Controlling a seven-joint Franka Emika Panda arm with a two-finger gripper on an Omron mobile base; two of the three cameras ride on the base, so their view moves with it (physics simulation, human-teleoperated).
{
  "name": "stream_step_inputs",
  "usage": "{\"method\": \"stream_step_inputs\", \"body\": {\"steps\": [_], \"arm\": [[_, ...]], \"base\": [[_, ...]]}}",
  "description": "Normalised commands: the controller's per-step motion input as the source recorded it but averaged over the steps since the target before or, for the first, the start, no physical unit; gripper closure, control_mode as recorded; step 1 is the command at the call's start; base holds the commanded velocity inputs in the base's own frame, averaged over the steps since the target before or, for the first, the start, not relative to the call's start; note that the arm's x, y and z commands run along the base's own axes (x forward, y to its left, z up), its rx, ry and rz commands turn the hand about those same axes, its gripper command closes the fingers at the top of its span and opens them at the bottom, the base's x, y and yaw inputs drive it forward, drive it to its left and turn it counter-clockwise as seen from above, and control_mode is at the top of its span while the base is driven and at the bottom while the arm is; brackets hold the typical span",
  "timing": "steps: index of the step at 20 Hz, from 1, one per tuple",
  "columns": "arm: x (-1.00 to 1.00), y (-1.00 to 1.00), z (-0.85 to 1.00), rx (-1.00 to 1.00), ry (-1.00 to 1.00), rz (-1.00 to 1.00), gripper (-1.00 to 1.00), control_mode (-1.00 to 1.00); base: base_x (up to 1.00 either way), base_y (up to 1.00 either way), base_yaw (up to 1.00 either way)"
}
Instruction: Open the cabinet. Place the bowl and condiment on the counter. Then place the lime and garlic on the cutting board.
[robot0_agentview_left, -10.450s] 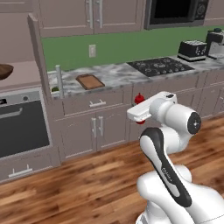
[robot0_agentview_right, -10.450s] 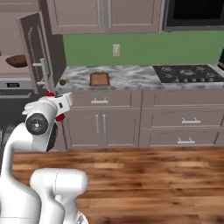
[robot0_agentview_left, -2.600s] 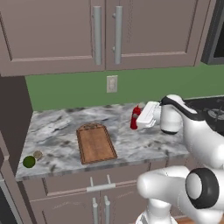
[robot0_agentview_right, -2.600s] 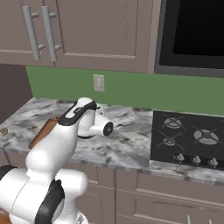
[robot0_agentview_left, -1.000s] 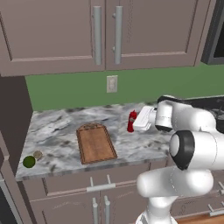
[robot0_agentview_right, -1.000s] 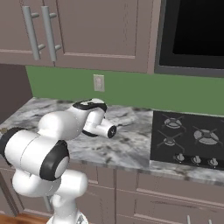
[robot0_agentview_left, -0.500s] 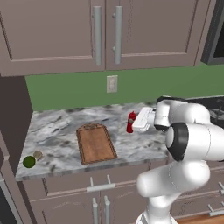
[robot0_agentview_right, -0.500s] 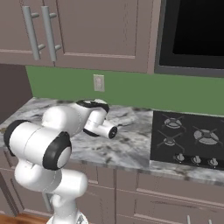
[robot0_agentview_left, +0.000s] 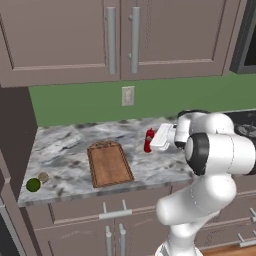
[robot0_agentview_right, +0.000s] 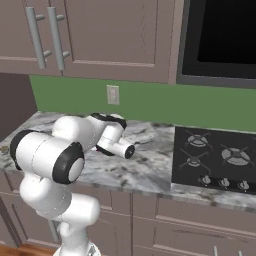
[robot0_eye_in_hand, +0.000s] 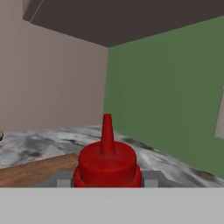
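My gripper is shut on the condiment, a slim red squeeze bottle held upright just over the counter, right of the cutting board. In the hand view the condiment stands between the grey pads of the gripper, with the cutting board to its left. The lime and the garlic lie together on the counter's front left corner, off the board. The cabinet's dark side closes the counter's left end. The bowl is out of view.
Wall cabinets hang low over the counter, above a green backsplash with an outlet. A black cooktop lies to the right with a microwave above it. Drawers and doors run below the counter.
The gripper has carried the condiment slightly left and lower toward the counter, while the elbow has swung upward. Lime, garlic and board have not moved.
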Motion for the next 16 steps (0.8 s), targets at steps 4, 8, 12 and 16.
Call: {"method": "stream_step_inputs", "body": {"steps": [4, 8, 12, 16], "arm": [[0.14, 0.00, -0.14, 0.00, 0.00, 0.00, 1.00, -1.00], [0.13, 0.00, -0.15, 0.00, 0.00, 0.00, 1.00, -1.00], [0.11, 0.00, -0.14, 0.00, 0.00, 0.00, 1.00, -1.00], [0.11, 0.00, -0.12, 0.00, 0.00, 0.00, 1.00, -1.00]], "base": [[0.00, 0.00, 0.00], [0.00, 0.00, 0.00], [0.00, 0.00, 0.00], [0.00, 0.00, 0.00]]}}
